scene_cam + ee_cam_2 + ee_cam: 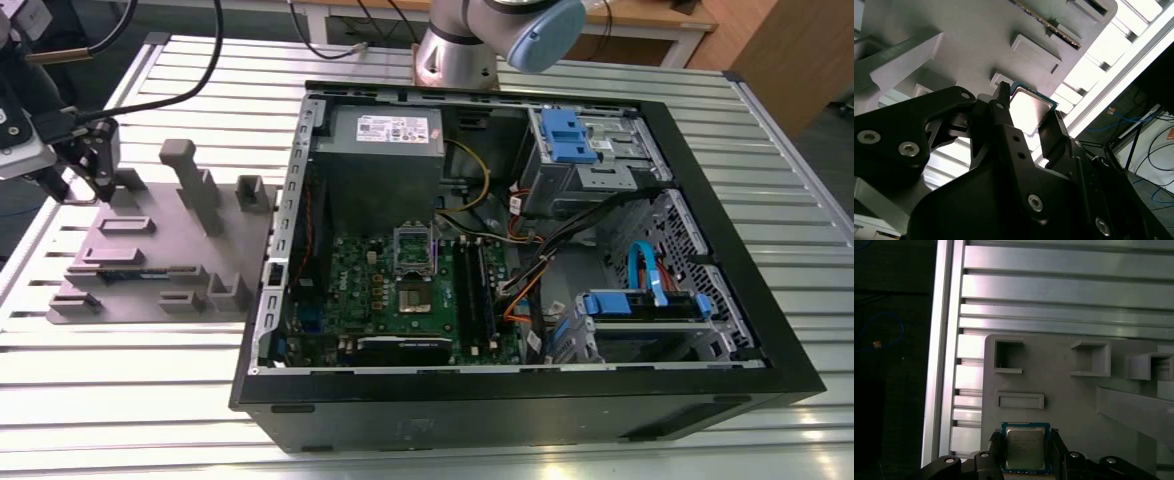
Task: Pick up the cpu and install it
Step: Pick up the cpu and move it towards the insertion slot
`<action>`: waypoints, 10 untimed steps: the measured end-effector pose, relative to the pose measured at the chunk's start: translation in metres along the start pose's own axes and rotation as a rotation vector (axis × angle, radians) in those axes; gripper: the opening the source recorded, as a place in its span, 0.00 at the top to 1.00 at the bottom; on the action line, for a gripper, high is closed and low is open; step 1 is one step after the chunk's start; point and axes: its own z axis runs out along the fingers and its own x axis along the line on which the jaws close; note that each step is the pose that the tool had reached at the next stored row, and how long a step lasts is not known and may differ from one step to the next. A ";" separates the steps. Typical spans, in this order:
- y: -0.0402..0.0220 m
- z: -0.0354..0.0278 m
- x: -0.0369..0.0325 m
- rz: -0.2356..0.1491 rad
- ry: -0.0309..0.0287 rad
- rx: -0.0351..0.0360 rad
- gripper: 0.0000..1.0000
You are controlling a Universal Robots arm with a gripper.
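Observation:
The cpu [1025,447] is a small square chip with a shiny silver top and a green rim. It sits between my gripper's two black fingers in both wrist views, with a finger [995,449] against each side of the cpu [1030,109]. My gripper [78,190] hovers at the exterior view's far left, over the rear left corner of the grey plastic fixture [147,260], and is shut on the chip. The motherboard socket [415,290] lies inside the open computer case [747,240], far to the exterior view's right of the gripper.
Tall grey posts [187,180] rise from the fixture close to the gripper. Recessed pockets [1008,356] mark the fixture plate [1064,400]. The slatted metal table [134,400] ends just beyond the fixture. Cables, drive bays and a power supply [387,135] crowd the case.

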 end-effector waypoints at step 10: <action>0.0001 -0.0024 0.0001 0.000 0.0000 0.0000 0.53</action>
